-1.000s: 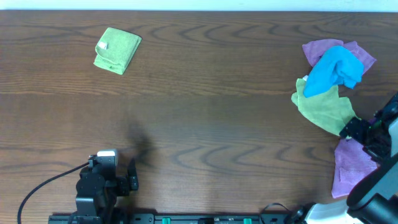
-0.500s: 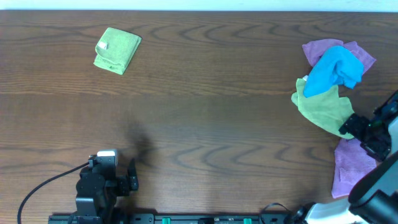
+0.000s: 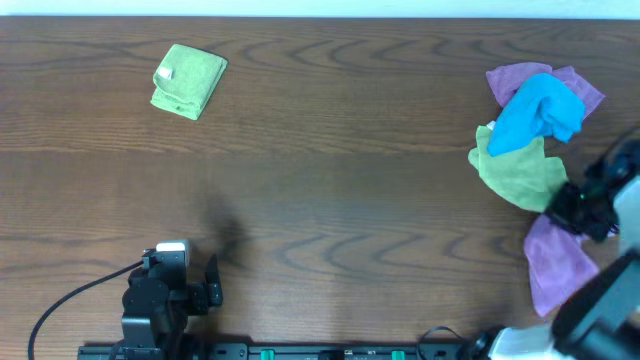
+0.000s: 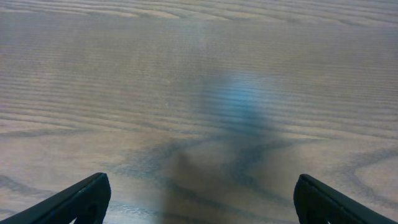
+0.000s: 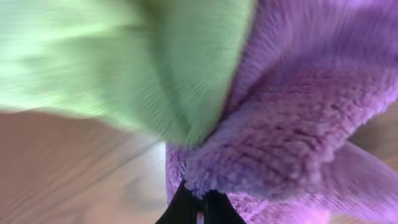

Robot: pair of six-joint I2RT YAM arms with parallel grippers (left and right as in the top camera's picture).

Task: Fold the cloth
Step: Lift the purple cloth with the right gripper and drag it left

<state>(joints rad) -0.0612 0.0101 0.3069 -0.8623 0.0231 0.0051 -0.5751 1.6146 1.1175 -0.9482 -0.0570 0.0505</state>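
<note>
The lilac cloth (image 3: 556,268) lies crumpled at the table's right edge, near the front. My right gripper (image 3: 574,210) is shut on its upper edge, right beside a loose lime-green cloth (image 3: 518,170). In the right wrist view the black fingertips (image 5: 186,205) pinch the fuzzy lilac cloth (image 5: 298,112), and the green cloth (image 5: 124,56) overlaps it from the upper left. My left gripper (image 3: 212,284) rests open at the front left, far from the cloth. Only bare wood shows between that gripper's (image 4: 202,199) fingers.
A folded lime-green cloth (image 3: 188,80) lies at the back left. At the back right a bright blue cloth (image 3: 538,112) is bunched on another purple cloth (image 3: 520,78), touching the loose green one.
My right gripper closed on the lilac cloth's upper edge and shifted slightly left and up. The cloth's top has been drawn leftward with it. The left arm has not moved.
</note>
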